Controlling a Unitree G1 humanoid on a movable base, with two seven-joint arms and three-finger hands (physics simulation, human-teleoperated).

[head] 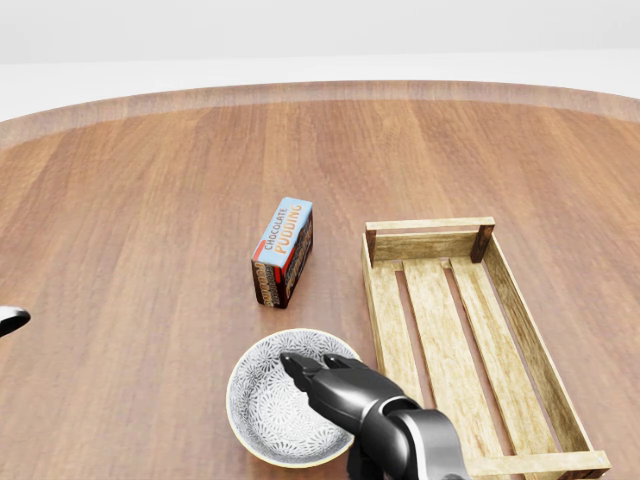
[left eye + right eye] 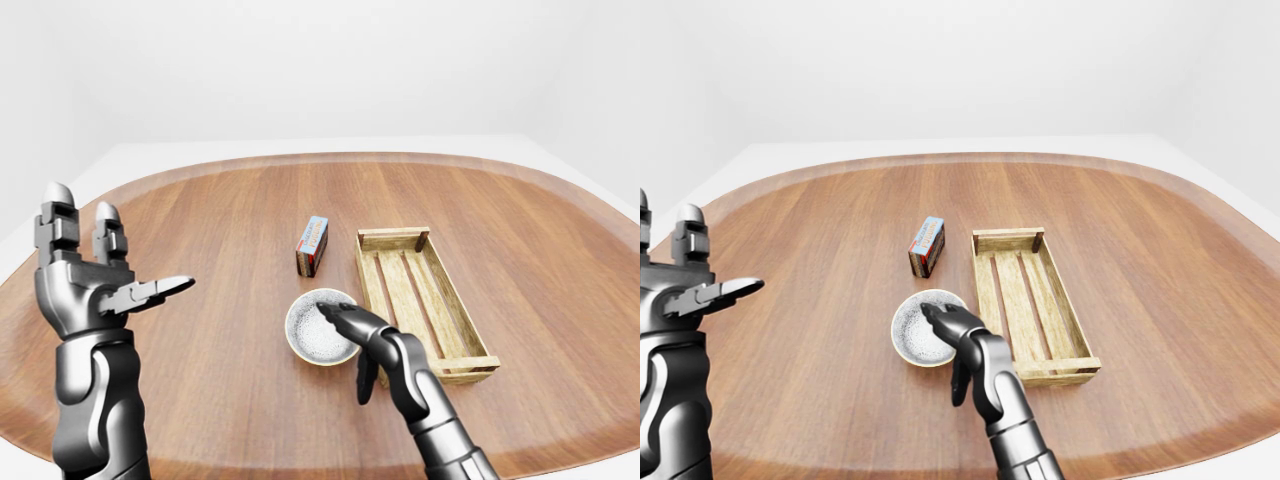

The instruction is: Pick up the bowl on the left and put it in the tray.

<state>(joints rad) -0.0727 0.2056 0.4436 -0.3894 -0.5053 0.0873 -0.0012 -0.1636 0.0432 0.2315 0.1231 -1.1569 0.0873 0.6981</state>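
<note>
Right hand (image 2: 345, 325) hovers with fingers spread over the bowl (image 1: 275, 410) sitting on the tabletop (image 2: 200, 230) just beside the tray (image 1: 480, 340); it looks stiff, glazed, probably slippery and breakable, best pinched at the rim.

My left hand (image 2: 95, 275) is raised at the left of the left-eye view, forearm nearly upright, two fingers pointing up and the thumb stretched out to the right, open and holding nothing. My right arm comes up from the bottom edge and bends toward the upper left, its wrist arched. My right hand (image 2: 350, 325) has two fingers reaching forward and down, the thumb hanging below, uncurled and not closed on anything.
</note>
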